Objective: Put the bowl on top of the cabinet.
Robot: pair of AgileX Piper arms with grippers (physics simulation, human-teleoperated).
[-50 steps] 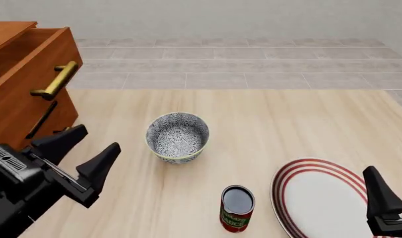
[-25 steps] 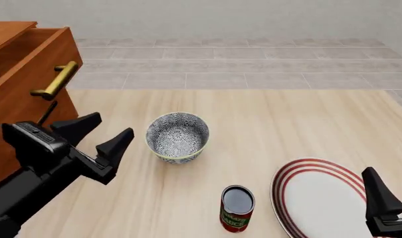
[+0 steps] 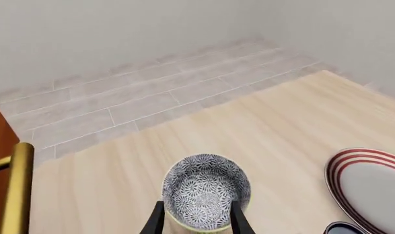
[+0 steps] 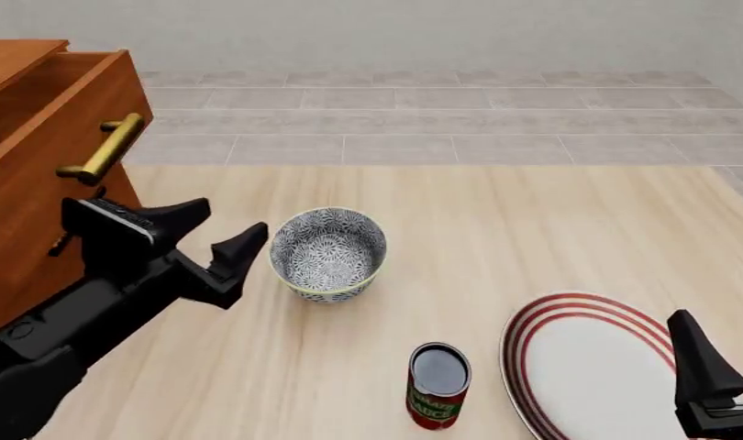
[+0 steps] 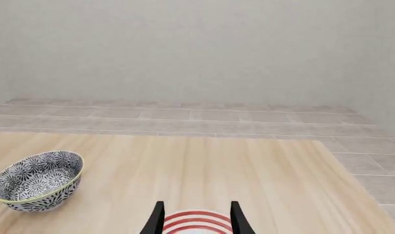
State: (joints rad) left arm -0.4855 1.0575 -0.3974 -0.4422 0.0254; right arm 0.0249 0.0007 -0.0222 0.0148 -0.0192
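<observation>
The bowl (image 4: 328,254) stands upright on the bench (image 4: 531,220), between the cabinet (image 4: 41,174) and the plate (image 4: 592,367). It is empty, with the patterned interior visible.

Surroundings, relative to the bowl:
- The cabinet stands at the bench's left end, well apart from the bowl. One brass handle (image 4: 103,148) projects from its front face toward the bowl's side.
- A can (image 4: 439,385) with a red label stands upright nearer the camera than the bowl and to its right, just beside the plate's rim. Whether the two touch cannot be determined.
- The plate, white with red rings, lies flat to the right of the can.
- Nothing lies on the bench surface between the bowl and the cabinet; only the left arm occupies that gap.

The left gripper (image 4: 225,240) is just left of the bowl, level with its rim, with the jaws spread apart and holding nothing. In the left wrist view the two fingertips (image 3: 156,222) flank the bowl's (image 3: 206,192) near wall; contact is not confirmed.

The right gripper (image 5: 196,219) sits over the plate's (image 5: 196,220) right edge, jaws apart and empty.

Limits of view:
- The cabinet is cut off at the left frame edge; only a strip of its top is visible.
- The plate and right gripper are cropped at the lower right.
- The can's label text is too small to read.
</observation>
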